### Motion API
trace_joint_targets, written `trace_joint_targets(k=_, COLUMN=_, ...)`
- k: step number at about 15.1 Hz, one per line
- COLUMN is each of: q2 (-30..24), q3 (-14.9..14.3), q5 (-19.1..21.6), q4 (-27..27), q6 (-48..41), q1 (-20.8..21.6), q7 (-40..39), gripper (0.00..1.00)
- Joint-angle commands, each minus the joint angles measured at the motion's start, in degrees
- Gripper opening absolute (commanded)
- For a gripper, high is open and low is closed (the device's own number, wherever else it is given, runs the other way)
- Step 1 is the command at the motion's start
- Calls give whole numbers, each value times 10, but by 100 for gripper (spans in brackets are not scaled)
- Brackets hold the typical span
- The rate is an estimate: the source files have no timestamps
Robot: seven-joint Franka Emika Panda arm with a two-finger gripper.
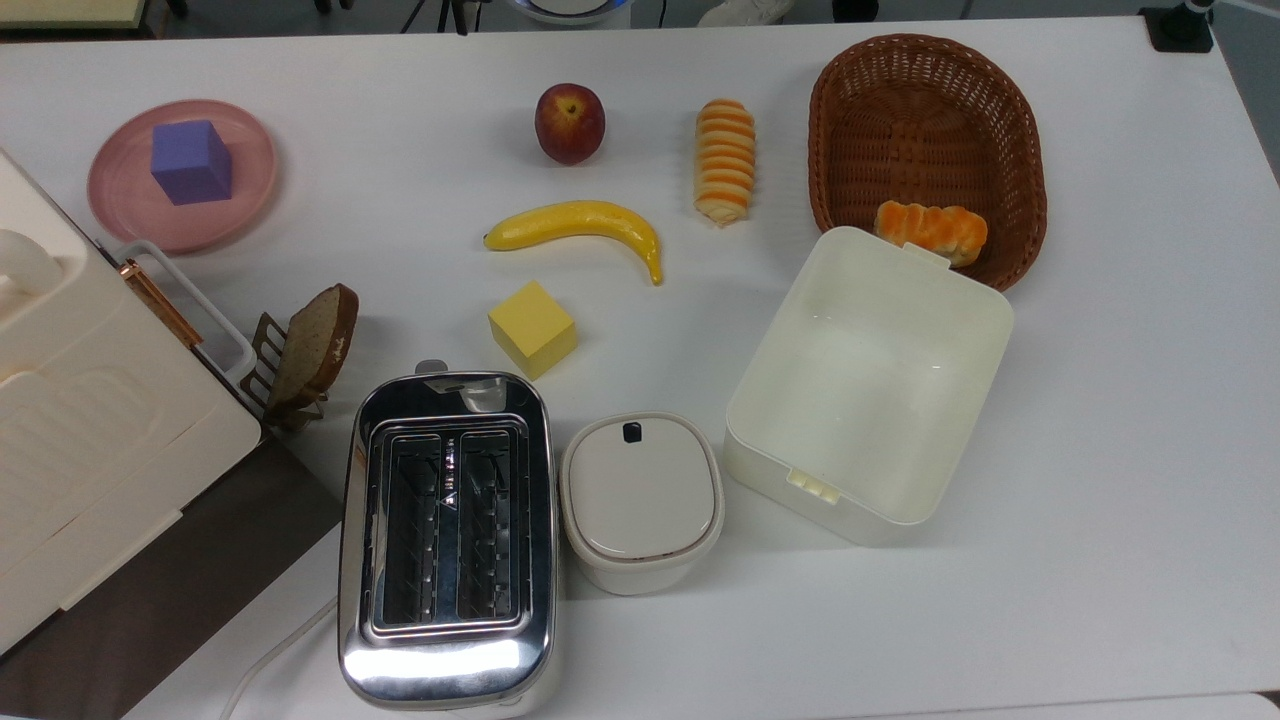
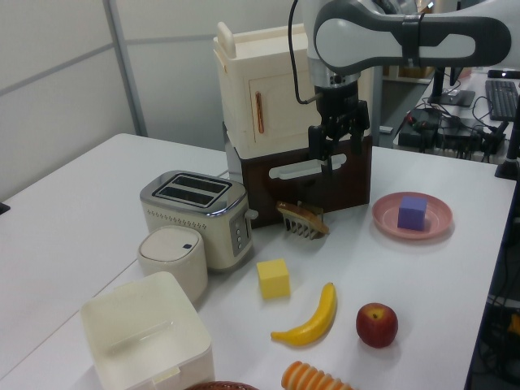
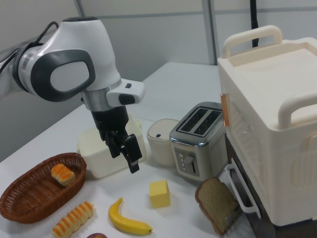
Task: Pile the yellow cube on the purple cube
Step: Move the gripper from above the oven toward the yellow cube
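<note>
The yellow cube (image 1: 532,328) (image 2: 274,279) (image 3: 159,194) rests on the white table, between the banana (image 1: 580,226) and the toaster (image 1: 446,535). On a round pink plate (image 1: 125,205) (image 2: 439,223) at the top view's far left stands the purple cube (image 1: 191,162) (image 2: 412,213). My gripper (image 2: 334,153) (image 3: 125,156) hangs in the air well above the table, open and empty, pointing down. In the left view it is behind and above the yellow cube, left of the plate.
A slice of bread in a rack (image 1: 310,347), a lidded white pot (image 1: 640,500), an open white box (image 1: 866,383), a wicker basket (image 1: 1010,120) holding a bun, a striped pastry (image 1: 725,160) and a peach (image 1: 569,122) lie about. A large cream cabinet (image 1: 70,400) stands at the top view's left edge.
</note>
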Motion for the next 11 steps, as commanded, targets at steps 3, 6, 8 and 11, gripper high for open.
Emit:
trace_joint_targets(k=3, q2=4, q3=1, q5=4, q4=9, q6=-6, q1=2, q7=9, gripper=100)
trace_joint_targets(k=6, q2=6, q3=2, q5=4, q4=9, q6=-5, q1=3, q7=9, gripper=100)
trace_joint_targets(k=8, q2=6, q3=1, q5=4, q4=9, q6=-5, q1=3, q7=9, gripper=100)
trace_joint_targets(k=11, q2=8, q3=4, q5=3, q4=8, q6=-3, q1=3, q7=8, gripper=100)
